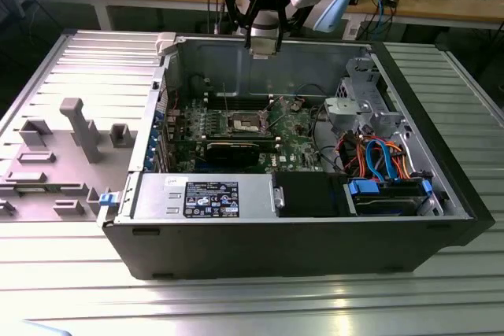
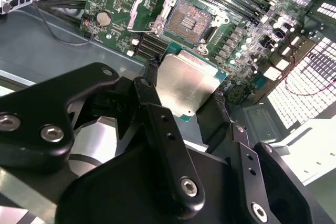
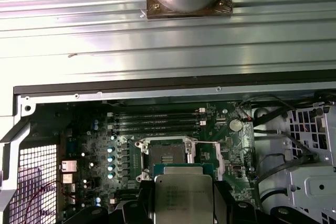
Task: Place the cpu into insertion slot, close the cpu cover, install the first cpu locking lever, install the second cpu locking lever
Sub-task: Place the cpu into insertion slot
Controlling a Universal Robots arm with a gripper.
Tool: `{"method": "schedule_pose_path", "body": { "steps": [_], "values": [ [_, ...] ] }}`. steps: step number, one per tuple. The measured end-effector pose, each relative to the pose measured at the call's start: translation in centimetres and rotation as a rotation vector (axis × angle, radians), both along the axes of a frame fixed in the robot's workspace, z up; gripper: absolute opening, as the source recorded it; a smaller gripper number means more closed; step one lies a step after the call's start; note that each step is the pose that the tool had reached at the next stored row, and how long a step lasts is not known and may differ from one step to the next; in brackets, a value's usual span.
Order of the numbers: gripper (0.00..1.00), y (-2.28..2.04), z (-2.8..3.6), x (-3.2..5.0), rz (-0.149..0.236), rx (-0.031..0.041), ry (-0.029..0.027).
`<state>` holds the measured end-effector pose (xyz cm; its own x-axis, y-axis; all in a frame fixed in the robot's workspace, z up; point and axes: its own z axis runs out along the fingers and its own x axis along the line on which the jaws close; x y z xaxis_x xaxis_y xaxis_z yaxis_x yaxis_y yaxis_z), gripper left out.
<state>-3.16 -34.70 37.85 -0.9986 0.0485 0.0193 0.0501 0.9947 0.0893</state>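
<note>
We hold the cpu (image 2: 185, 83) by two opposite edges in the gripper (image 1: 262, 43), jaws clamped on it, its silvery face turned up toward the wrist cameras. It hangs above the open case (image 1: 236, 234), well apart from the motherboard (image 3: 233, 148), and in both wrist views the slot (image 2: 187, 22) lies bare on the board below, dark centre exposed. To do this step well, we judge, we must keep the cpu level, square its edges to the slot's metal rim, centre it over the dark middle and come down straight and gently, since a tilted or offset cpu could scrape the contacts
</note>
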Motion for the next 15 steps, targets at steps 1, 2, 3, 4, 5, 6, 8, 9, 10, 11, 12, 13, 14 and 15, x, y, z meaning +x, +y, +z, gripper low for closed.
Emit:
{"method": "schedule_pose_path", "body": {
  "steps": [1, 2, 3, 4, 5, 6, 8, 9, 10, 11, 12, 13, 14, 15],
  "values": [
    [0.54, 0.0, 0.0, 0.0, 0.0, 0.0001, 0.0],
    [0.54, 0.0, 0.0, 0.0, 0.0, 0.0, 0.0],
    [0.54, 0.0, 0.0, 0.0, 0.0, 0.0, 0.0],
    [0.54, 0.0, 0.0, -0.01, -0.002, 0.0001, 0.0],
    [0.54, 0.0, 0.0, -0.01, -0.004, 0.0, 0.0],
    [0.54, 0.0, 0.0, -0.01, -0.006, -0.0001, 0.0],
    [0.54, 0.0, -0.01, -0.01, -0.012, -0.0002, 0.0],
    [0.54, 0.0, -0.01, -0.01, -0.017, -0.0002, 0.0],
    [0.54, 0.0, -0.01, -0.01, -0.023, -0.0002, 0.0],
    [0.54, 0.0, -0.02, -0.01, -0.025, -0.0002, 0.0],
    [0.54, 0.0, -0.01, -0.01, -0.026, -0.0003, 0.0],
    [0.54, 0.0, -0.01, -0.01, -0.026, -0.0003, 0.0],
    [0.54, 0.0, -0.02, -0.01, -0.026, -0.0003, 0.0],
    [0.54, 0.0, -0.02, -0.01, -0.026, -0.0003, 0.0]
  ]
}}
